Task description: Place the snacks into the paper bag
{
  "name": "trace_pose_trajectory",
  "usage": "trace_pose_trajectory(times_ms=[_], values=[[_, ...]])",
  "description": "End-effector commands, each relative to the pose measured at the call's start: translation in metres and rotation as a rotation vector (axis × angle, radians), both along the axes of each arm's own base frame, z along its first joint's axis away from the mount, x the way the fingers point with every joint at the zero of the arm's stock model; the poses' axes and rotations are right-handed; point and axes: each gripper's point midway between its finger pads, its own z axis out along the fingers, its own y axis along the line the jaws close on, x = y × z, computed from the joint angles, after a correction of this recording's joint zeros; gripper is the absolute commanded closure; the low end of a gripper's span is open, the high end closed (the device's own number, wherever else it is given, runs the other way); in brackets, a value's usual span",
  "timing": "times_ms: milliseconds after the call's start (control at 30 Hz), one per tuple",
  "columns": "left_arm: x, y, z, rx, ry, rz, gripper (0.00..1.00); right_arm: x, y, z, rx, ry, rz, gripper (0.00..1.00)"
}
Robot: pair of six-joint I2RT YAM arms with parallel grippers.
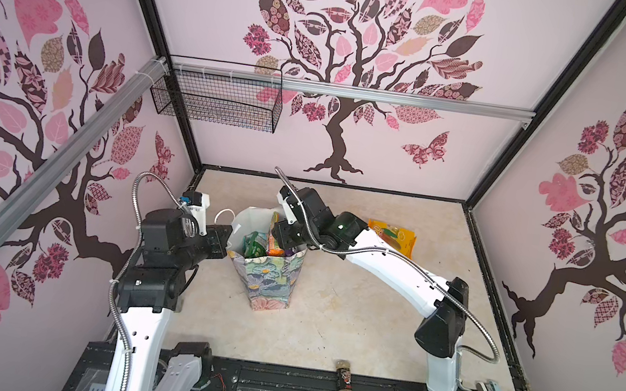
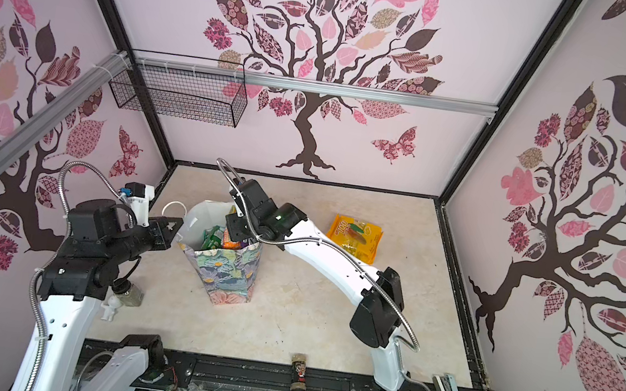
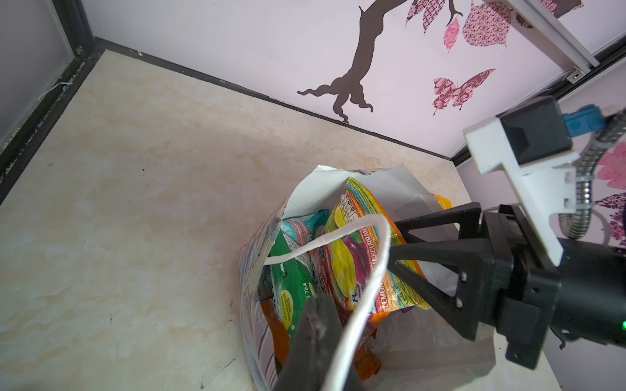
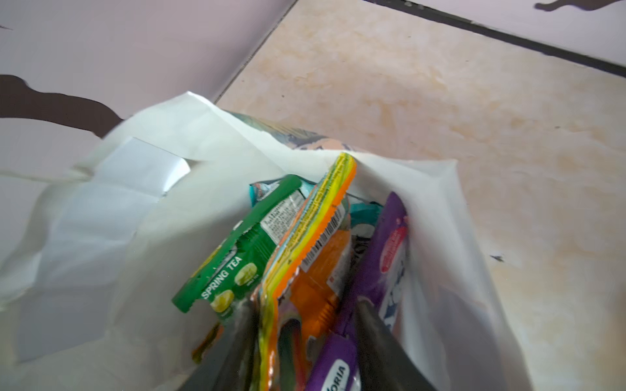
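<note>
Nearest the lens of the right wrist camera, the right gripper [image 4: 306, 325] is seen inside the mouth of the tall paper bag [image 4: 142, 216] (pastel floral print outside, white inside). Its two dark fingers [image 4: 376, 338] are held apart, and nothing is seen clamped by them. Between those fingers an orange glossy packet with a rainbow-striped edge [image 4: 318, 243] is stood on end. A green glossy packet marked SPRING TEA [image 4: 244, 257] is leaned just beside one finger, a purple glossy packet [image 4: 382, 257] is pressed just beside the other, and a teal packet [image 4: 362, 216] is lodged beyond the fingertips. The left gripper [image 1: 224, 236] is closed on the bag's rim, on the side opposite the right fingers, and the white cord handle [image 3: 384, 243] is looped past its blurred finger. One yellow-orange flat packet [image 1: 392, 238] is seen lying on the beige tabletop [image 1: 348, 315], well apart from both pairs of fingers.
</note>
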Motion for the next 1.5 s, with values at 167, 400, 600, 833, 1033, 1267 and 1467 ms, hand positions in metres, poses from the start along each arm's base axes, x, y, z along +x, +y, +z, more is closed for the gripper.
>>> trace_pose_trajectory(times_ms=[167,400,600,833,1033,1267,1467], values=[[0.001,-0.002,0.012,-0.001,-0.03,-0.012,0.94,-0.054,-0.003,0.132,0.125,-0.219,0.075,0.39],[0.0,-0.004,0.016,-0.016,-0.04,-0.016,0.87,-0.056,-0.028,0.152,0.144,-0.283,0.028,0.44],[-0.006,-0.002,0.037,-0.017,-0.067,0.005,0.64,-0.072,-0.041,0.154,0.175,-0.265,0.062,0.53],[-0.041,-0.01,0.118,-0.019,-0.176,-0.019,0.47,-0.068,-0.072,0.12,0.122,-0.28,-0.037,0.4],[-0.065,-0.021,0.14,-0.017,-0.16,-0.079,0.56,-0.042,-0.073,0.105,0.123,-0.329,-0.145,0.4],[-0.051,-0.032,0.1,-0.008,0.001,-0.151,0.68,-0.013,-0.07,0.09,0.178,-0.307,-0.188,0.57],[-0.024,-0.057,0.052,0.242,0.165,-0.189,0.75,-0.018,-0.068,0.085,0.267,-0.282,-0.141,0.96]])
